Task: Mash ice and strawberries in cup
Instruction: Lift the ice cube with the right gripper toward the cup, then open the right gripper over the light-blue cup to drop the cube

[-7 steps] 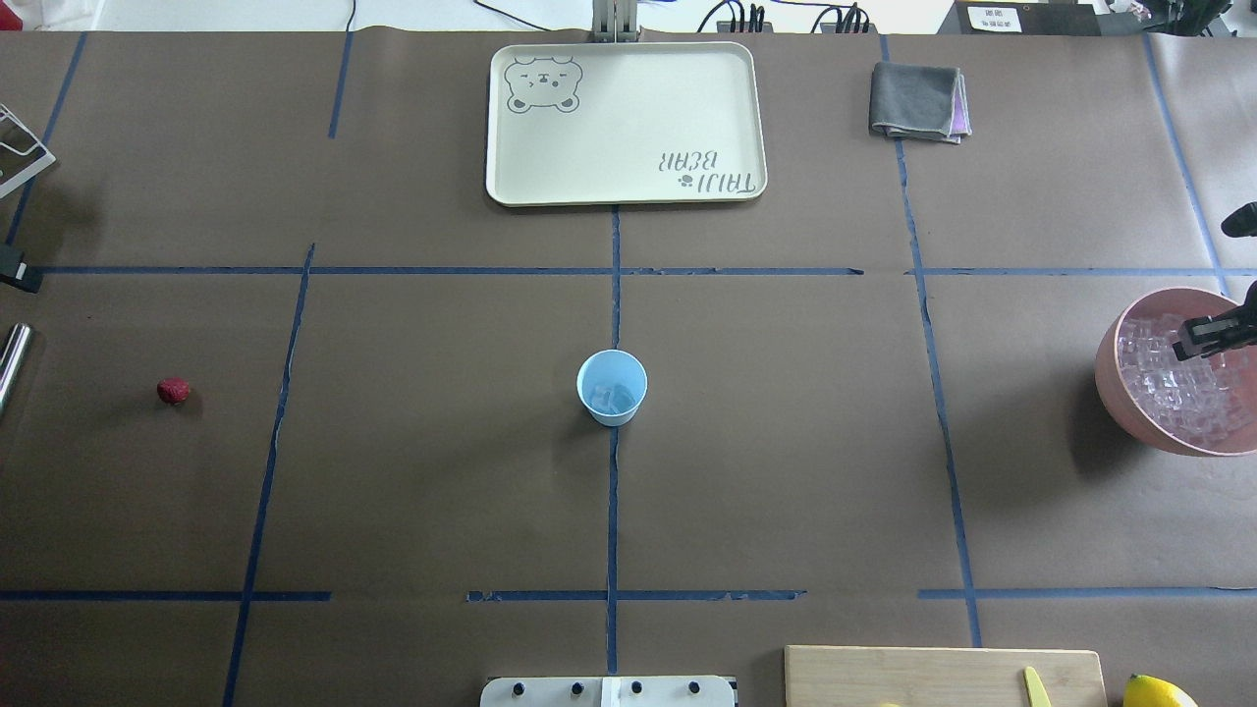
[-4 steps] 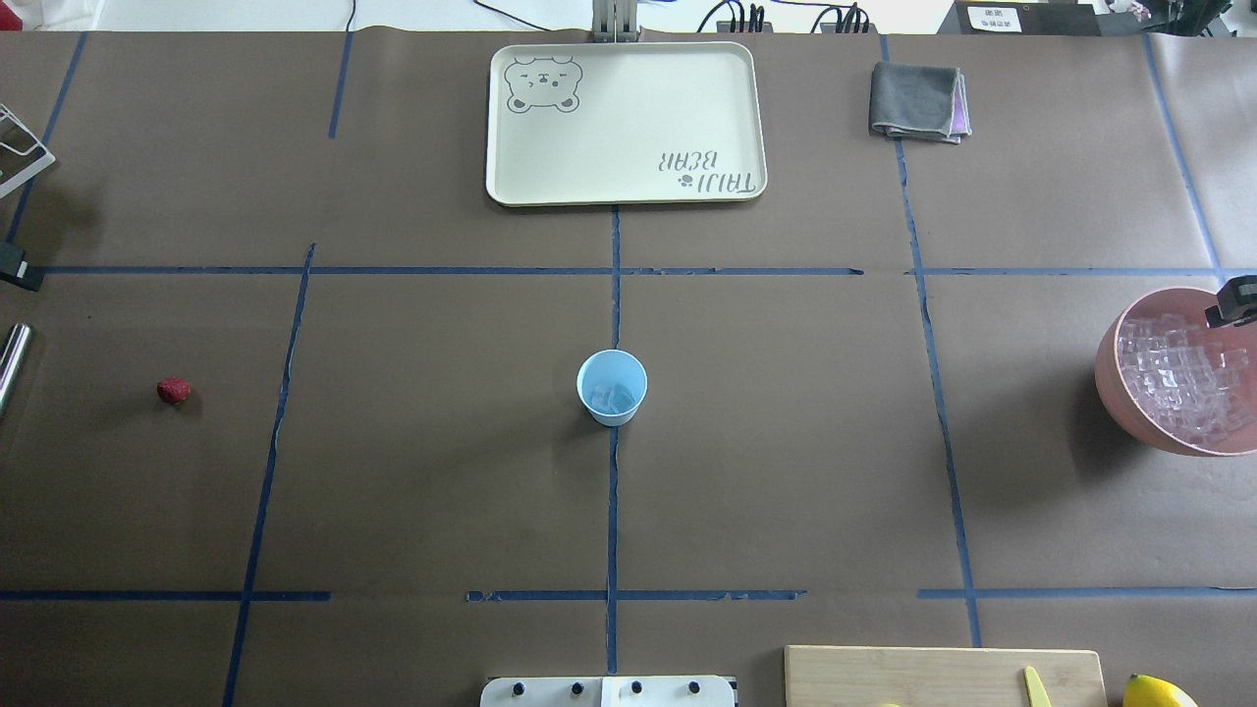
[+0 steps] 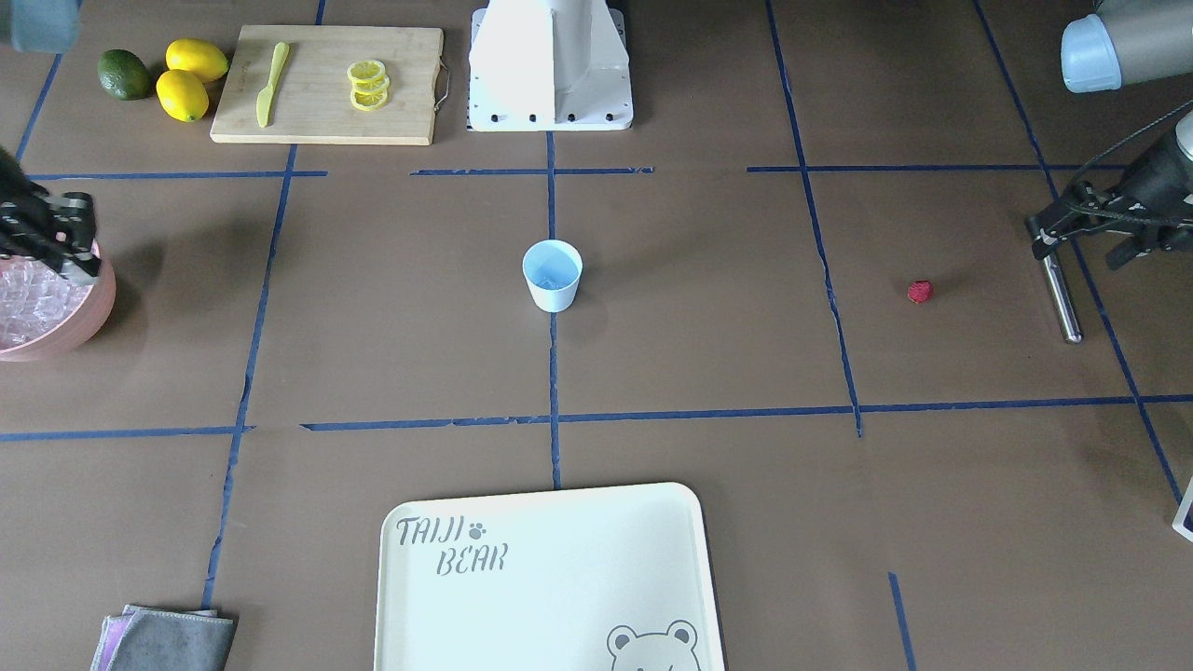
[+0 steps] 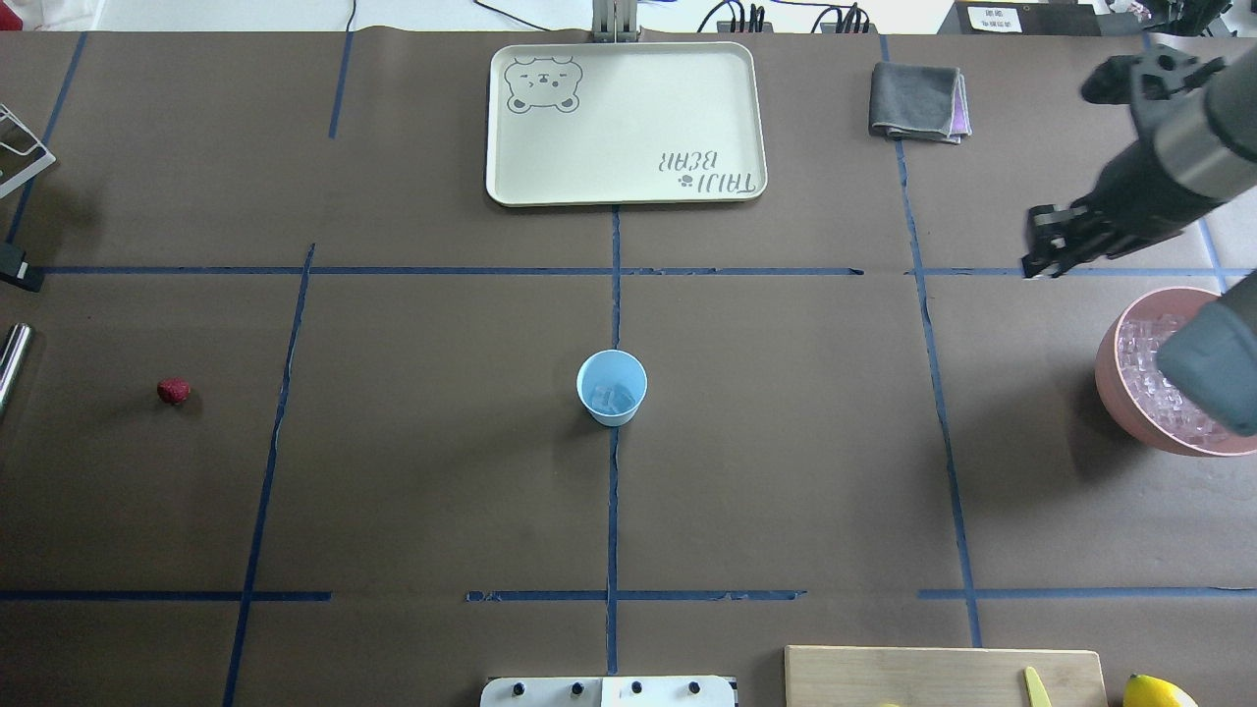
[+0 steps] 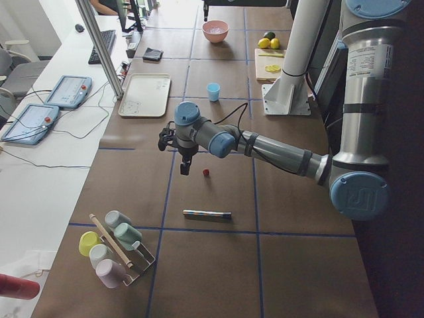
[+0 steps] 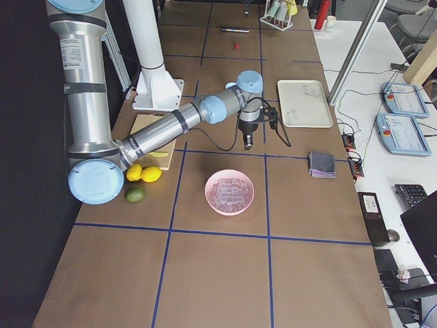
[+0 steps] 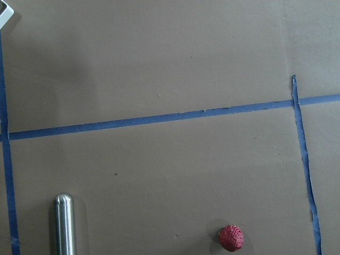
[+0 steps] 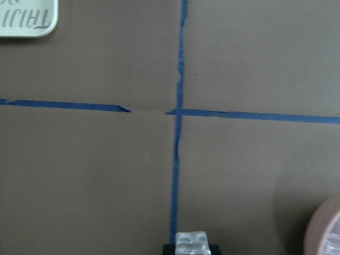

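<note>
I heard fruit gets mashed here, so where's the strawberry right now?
In the overhead view the strawberry lies at the far left of the table, near the metal rod and well left of the blue cup.

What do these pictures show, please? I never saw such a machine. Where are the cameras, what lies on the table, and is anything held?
This is a robot with two arms, each ending in a two-finger pincer. Two pictures come from fixed cameras above the table, one behind the robot and one facing it; two from the table's ends; two from cameras on the wrists. On the table stand a pale blue cup with ice inside, a pink bowl of more cubes, a cream tray, a folded cloth and a cutting board with lemon slices. A red strawberry and a metal rod lie near the left pincer. The right pincer holds one ice cube. Whether the left pincer is open, I cannot tell.
</note>
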